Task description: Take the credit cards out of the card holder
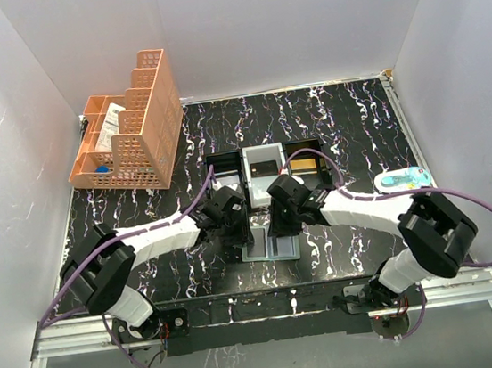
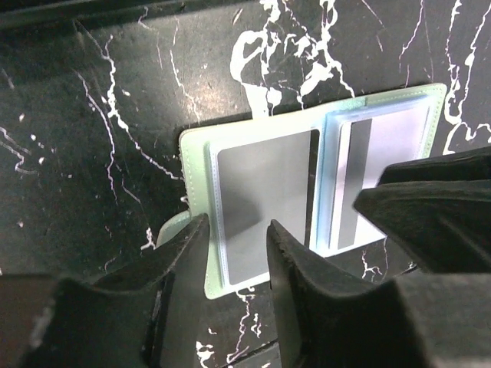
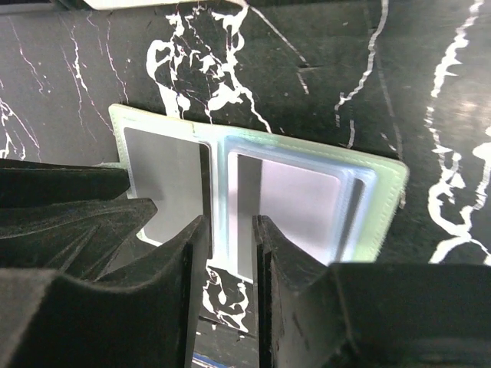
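Note:
The card holder (image 2: 196, 165) lies open and flat on the black marbled table, its pale blue-grey inside facing up, and it also shows in the top view (image 1: 272, 251). A grey card (image 2: 268, 192) sits in its left pocket, and a card with a dark stripe (image 2: 360, 176) sits in its right pocket. My left gripper (image 2: 238, 230) is open just above the near edge of the left panel. My right gripper (image 3: 228, 230) is open above the fold of the card holder (image 3: 307, 199). The two grippers hang side by side, close together.
An orange lattice organiser (image 1: 127, 131) stands at the back left. A black-and-white three-compartment tray (image 1: 264, 162) sits just behind the grippers. A small blue-and-white object (image 1: 404, 180) lies at the right edge. White walls close in the table.

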Available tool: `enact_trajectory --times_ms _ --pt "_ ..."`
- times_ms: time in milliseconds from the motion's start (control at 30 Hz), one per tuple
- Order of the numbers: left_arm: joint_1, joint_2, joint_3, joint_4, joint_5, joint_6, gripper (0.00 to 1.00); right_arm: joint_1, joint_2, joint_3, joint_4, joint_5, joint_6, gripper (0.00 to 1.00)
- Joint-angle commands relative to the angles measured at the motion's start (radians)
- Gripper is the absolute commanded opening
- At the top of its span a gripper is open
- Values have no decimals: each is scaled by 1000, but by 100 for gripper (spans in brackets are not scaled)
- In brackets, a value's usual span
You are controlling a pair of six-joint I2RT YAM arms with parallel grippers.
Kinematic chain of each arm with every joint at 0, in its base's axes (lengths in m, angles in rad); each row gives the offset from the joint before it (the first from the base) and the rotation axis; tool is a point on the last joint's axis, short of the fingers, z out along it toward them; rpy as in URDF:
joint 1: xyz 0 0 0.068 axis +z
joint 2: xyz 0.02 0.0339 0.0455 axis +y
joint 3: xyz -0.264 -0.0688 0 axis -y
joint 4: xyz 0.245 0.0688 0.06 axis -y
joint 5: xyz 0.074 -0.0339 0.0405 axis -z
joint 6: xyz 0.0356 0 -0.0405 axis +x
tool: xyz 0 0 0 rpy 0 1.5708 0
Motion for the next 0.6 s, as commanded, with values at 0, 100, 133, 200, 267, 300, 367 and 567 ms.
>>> enact_trajectory --times_ms 0,100,133,200,267,300,367,567 --pt "-2 -83 4 -64 -25 7 38 1 -107 15 -69 124 -15 29" --pt "-2 -107 64 -74 -5 27 44 -10 -124 19 -100 139 -20 29" --pt "-2 -112 79 -65 7 30 46 -11 -129 14 -101 135 -17 29" --pt "-2 -123 87 -23 51 27 49 -12 -140 -5 -95 129 -8 29" --pt "-3 -122 81 29 100 16 50 -14 -150 -25 -81 126 -2 29" --pt "-2 -113 80 52 129 8 51 -16 -152 -34 -76 123 1 29" --pt "-1 -84 79 89 172 -11 50 -19 -152 -45 -73 119 5 29" --pt "-3 -11 39 197 255 -74 45 -22 -142 -68 -62 107 8 28"
